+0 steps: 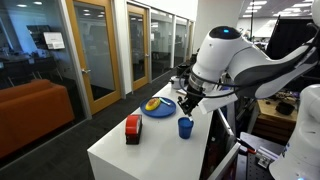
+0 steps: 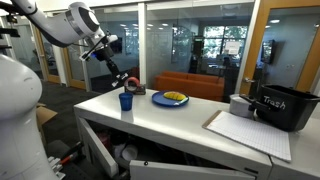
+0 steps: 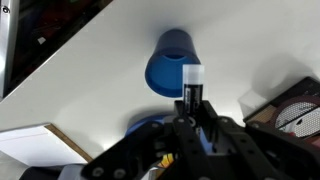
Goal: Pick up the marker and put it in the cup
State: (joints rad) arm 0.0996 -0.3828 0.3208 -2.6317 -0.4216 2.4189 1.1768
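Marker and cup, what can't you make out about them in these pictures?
- Marker: the wrist view shows only its tip end; the gripper covers the rest. It is too small to pick out in both exterior views.
- Cup interior: blurred in the wrist view, too small in both exterior views.
- Whether the marker is right over the cup's mouth: no view settles it.

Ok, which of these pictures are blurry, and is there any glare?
Wrist view: the claw and the marker it grips are blurred up close; the cup is slightly sharper. Both exterior views: coarse, evenly lit, lights showing in the glass walls, no glare on the table.
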